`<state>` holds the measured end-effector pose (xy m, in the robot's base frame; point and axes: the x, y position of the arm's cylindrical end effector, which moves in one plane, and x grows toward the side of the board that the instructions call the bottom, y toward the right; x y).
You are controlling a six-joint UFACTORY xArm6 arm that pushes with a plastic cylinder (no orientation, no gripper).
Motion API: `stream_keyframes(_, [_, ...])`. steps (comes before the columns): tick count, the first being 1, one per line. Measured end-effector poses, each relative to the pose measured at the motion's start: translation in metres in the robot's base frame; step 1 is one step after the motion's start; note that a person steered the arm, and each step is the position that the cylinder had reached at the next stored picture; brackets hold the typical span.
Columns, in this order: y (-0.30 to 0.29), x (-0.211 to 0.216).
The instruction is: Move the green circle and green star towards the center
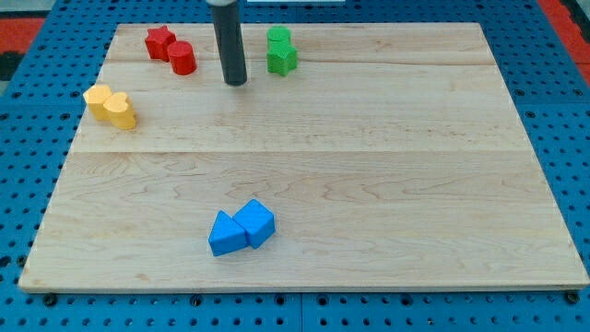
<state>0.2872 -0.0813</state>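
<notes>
The green circle [278, 38] and the green star [282, 58] stand touching near the view's top edge of the wooden board [387, 184], the circle just above the star. My tip [236, 82] rests on the board to the left of the green star, a short gap away, between the green blocks and the red ones. It touches no block.
A red star [159, 41] and a red cylinder [182, 58] sit at the top left. Two yellow blocks [110, 104] sit at the left edge. A blue triangle [225, 234] and a blue cube [255, 222] sit near the bottom, left of middle.
</notes>
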Motion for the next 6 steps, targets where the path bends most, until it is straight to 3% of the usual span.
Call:
stream_keyframes(1, [0.009, -0.073])
stream_keyframes(2, [0.028, -0.086])
stream_keyframes(3, [0.092, -0.033])
stream_keyframes(4, [0.068, 0.021])
stream_keyframes(5, [0.085, -0.032])
stream_keyframes(6, [0.118, 0.011])
